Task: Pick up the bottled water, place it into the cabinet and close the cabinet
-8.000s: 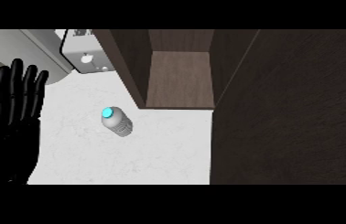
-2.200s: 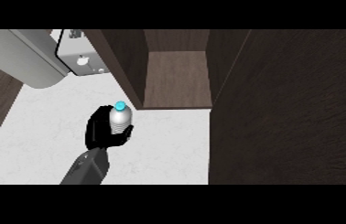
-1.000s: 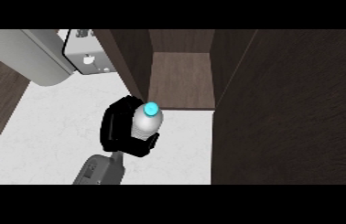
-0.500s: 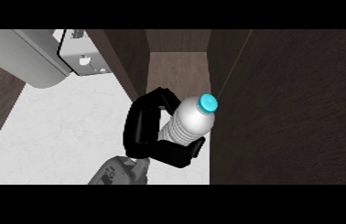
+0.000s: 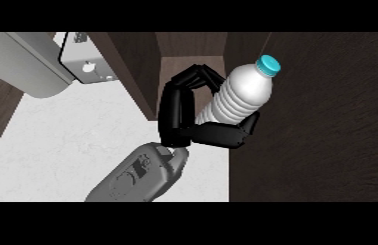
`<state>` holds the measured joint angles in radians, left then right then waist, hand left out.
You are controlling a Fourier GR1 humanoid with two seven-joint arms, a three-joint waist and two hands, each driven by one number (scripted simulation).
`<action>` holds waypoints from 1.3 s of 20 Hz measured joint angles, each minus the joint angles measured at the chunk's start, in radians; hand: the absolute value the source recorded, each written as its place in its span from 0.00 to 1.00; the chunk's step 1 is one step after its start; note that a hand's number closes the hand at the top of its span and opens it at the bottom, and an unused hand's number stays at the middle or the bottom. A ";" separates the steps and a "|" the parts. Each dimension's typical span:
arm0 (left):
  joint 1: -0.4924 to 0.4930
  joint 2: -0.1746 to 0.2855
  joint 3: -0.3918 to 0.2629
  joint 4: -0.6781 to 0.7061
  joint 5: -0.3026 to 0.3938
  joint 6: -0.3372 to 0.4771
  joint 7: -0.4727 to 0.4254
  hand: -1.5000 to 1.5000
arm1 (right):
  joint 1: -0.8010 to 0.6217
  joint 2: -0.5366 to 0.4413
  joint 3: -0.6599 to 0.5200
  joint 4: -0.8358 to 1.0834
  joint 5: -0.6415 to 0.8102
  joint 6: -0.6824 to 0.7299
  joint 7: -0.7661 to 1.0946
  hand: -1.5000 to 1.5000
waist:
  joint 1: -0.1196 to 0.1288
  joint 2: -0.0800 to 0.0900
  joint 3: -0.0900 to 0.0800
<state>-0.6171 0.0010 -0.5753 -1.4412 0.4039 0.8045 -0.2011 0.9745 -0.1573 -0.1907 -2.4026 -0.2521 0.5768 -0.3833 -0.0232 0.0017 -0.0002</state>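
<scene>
1. The left hand, curled round the bottle, had lifted it off the worktop toward 1 o'clock.
2. The bottle hung tilted at the cabinet opening, so insertion looked next and closing was not yet done.
3. A dark panel at 3 o'clock crowded the cap.
4. A grey appliance sat clear at 10 o'clock.

White marbled counter, grey appliance at upper-left.
</scene>
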 measured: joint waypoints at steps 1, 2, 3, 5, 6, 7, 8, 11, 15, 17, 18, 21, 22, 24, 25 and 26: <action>-0.024 0.001 0.005 0.026 0.008 0.012 -0.004 1.00 | 0.001 -0.003 -0.011 0.001 -0.003 0.005 -0.004 0.00 | -0.002 0.000 0.000; -0.043 0.001 0.011 0.043 0.007 0.019 0.006 1.00 | -0.010 0.002 -0.008 0.001 -0.005 -0.004 0.007 0.00 | 0.000 0.000 0.000; -0.054 0.001 0.015 0.067 0.007 0.024 0.001 1.00 | 0.000 0.004 -0.016 0.000 -0.008 0.003 0.000 0.00 | -0.002 0.000 -0.001; -0.091 0.002 0.029 0.119 0.008 0.026 0.006 1.00 | -0.006 -0.001 -0.040 0.004 -0.014 0.010 -0.005 0.00 | -0.002 0.000 -0.001; -0.111 0.003 0.033 0.146 0.016 0.026 0.005 1.00 | -0.012 -0.001 -0.042 0.006 -0.015 0.015 -0.006 0.00 | -0.003 0.000 -0.001; -0.116 0.002 0.034 0.166 0.022 0.030 -0.009 1.00 | -0.005 0.001 -0.042 0.004 -0.018 0.017 -0.001 0.00 | -0.004 0.001 -0.001; -0.133 0.002 0.048 0.195 0.024 0.020 -0.011 1.00 | -0.013 0.001 -0.046 0.006 -0.021 0.015 0.005 0.00 | -0.003 0.001 -0.001; -0.168 0.000 0.067 0.274 0.035 0.002 -0.028 1.00 | -0.021 0.000 -0.056 0.006 -0.029 0.018 0.011 0.00 | -0.004 0.002 -0.001; -0.194 0.000 0.073 0.373 0.053 -0.009 -0.073 1.00 | -0.025 0.001 -0.056 0.006 -0.040 0.021 0.031 0.00 | -0.007 0.004 -0.001; -0.206 0.000 0.087 0.423 0.058 -0.017 -0.089 1.00 | -0.019 -0.001 -0.061 0.007 -0.045 0.030 0.032 0.00 | -0.008 0.004 -0.001; -0.206 -0.001 0.085 0.439 0.064 -0.017 -0.098 1.00 | -0.017 0.004 -0.057 0.007 -0.048 0.029 0.036 0.00 | -0.007 0.004 -0.001; -0.237 -0.001 0.123 0.512 0.100 -0.036 -0.131 1.00 | -0.032 0.003 -0.058 0.015 -0.057 0.036 0.039 0.00 | -0.011 0.005 -0.001; -0.244 -0.001 0.128 0.528 0.116 -0.036 -0.144 1.00 | -0.041 -0.001 -0.058 0.016 -0.060 0.035 0.047 0.00 | -0.012 0.006 -0.001; -0.243 -0.001 0.150 0.569 0.137 -0.050 -0.185 1.00 | -0.049 0.002 -0.057 0.018 -0.065 0.034 0.053 0.00 | -0.013 0.007 -0.001; -0.258 -0.001 0.168 0.597 0.145 -0.058 -0.199 1.00 | -0.052 0.002 -0.057 0.020 -0.067 0.037 0.054 0.00 | -0.013 0.007 -0.001; -0.266 -0.001 0.182 0.622 0.157 -0.071 -0.215 1.00 | -0.050 0.008 -0.051 0.020 -0.068 0.039 0.054 0.00 | -0.015 0.007 -0.001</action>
<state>-0.8828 0.0003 -0.3934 -0.8192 0.5605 0.7339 -0.4162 0.9241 -0.1492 -0.2418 -2.3829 -0.3205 0.6156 -0.3295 -0.0381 0.0088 -0.0010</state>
